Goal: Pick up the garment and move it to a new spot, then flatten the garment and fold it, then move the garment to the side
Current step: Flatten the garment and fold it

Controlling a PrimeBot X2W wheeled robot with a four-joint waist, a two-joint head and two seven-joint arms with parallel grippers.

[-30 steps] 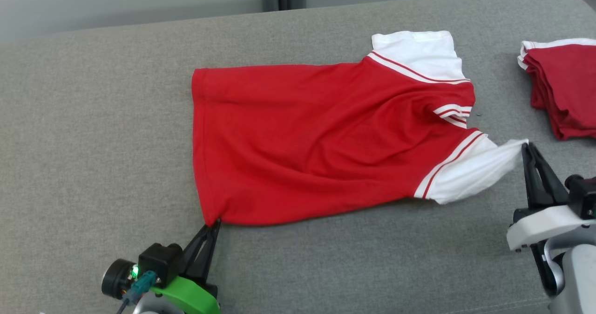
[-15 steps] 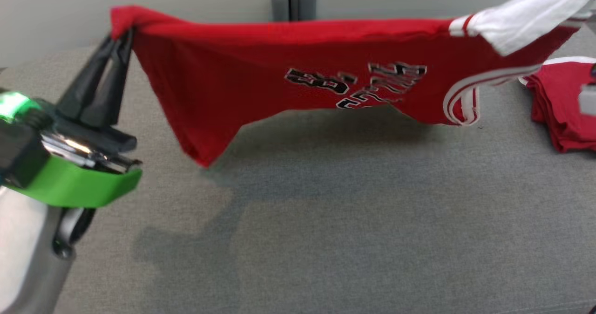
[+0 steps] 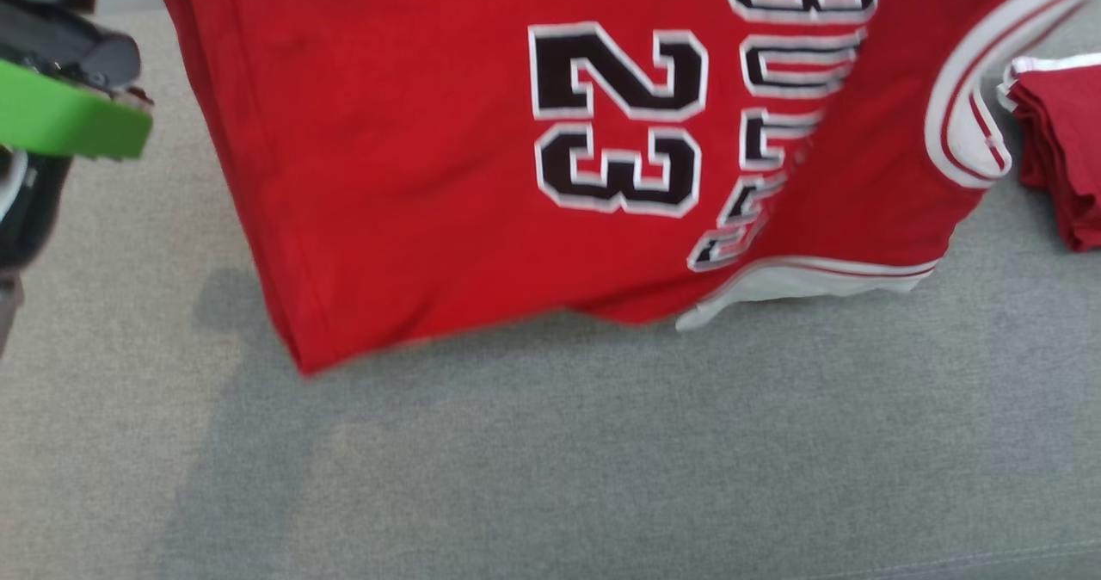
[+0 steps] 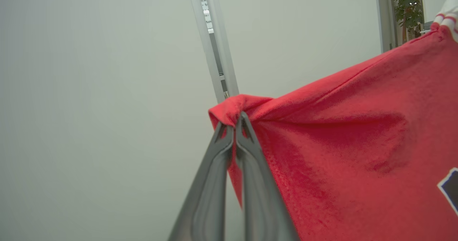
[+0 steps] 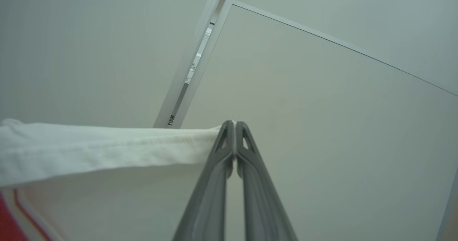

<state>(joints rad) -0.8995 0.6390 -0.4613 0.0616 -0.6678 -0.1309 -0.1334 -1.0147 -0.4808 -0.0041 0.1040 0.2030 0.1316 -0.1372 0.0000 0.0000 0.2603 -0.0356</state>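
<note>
The garment (image 3: 413, 158), a red jersey with white sleeves and a black "23", hangs in the air above the grey table (image 3: 602, 459), its lower edge near the surface. My left gripper (image 4: 235, 116) is shut on a red bottom corner of the garment (image 4: 340, 155). My right gripper (image 5: 234, 123) is shut on the hem of a white sleeve (image 5: 107, 144). In the head view the left arm's green wrist part (image 3: 60, 120) shows at the upper left; its fingers are above the frame.
A stack of folded dark red garments (image 3: 1062, 145) lies at the right edge of the table. A pale wall with a vertical metal profile (image 4: 214, 44) stands behind the table.
Both grippers have lifted the garment from lying flat on the table up into the air. It now hangs spread between them with the printed front facing me.
</note>
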